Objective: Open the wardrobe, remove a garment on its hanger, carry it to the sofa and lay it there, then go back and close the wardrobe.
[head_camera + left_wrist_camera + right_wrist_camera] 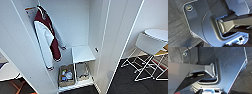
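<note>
Dark carpeted room (pixel 125 82), wardrobe (pixel 75 27) open.
Maroon jacket (pixel 47 37) hangs inside it; both claws are open.

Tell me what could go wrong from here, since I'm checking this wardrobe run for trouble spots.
The wardrobe stands open, and the one garment visible inside is the maroon jacket, so the robot might take the wrong item. The open door projects toward the white chair; a careless swing or turn could knock it. The baskets at the bottom could snag a low reach.

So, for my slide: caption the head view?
Open wardrobe with maroon jacket hanging inside, storage baskets below.
</note>
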Robot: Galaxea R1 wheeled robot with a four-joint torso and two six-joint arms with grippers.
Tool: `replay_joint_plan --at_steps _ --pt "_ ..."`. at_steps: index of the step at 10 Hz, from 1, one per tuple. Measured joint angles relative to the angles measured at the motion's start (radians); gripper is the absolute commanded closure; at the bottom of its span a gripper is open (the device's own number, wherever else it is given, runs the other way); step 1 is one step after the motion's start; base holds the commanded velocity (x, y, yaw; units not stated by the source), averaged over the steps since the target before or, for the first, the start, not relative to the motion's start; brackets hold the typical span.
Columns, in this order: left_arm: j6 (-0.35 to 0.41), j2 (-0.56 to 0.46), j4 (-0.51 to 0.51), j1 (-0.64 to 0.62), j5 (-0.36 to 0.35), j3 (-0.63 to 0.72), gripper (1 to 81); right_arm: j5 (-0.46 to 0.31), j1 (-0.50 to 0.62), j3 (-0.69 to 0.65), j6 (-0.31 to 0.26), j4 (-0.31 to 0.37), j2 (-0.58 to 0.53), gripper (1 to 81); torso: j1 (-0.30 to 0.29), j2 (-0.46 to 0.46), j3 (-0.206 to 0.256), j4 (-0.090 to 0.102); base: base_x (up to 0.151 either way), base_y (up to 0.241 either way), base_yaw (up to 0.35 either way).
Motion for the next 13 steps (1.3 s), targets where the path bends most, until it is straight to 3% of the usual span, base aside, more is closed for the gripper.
replay_joint_plan --at_steps 6,13 --pt "0.0 0.0 0.002 -0.001 0.01 0.0 1.0 -0.004 -0.001 0.0 0.0 0.0 0.001 1.0 0.0 0.0 0.0 0.0 0.0 0.0 0.2" --pt "0.0 0.0 -0.002 0.0 0.013 0.0 1.0 0.0 -0.001 -0.001 0.0 0.0 0.0 1.0 0.0 0.0 0.0 0.0 0.0 0.0 0.0"
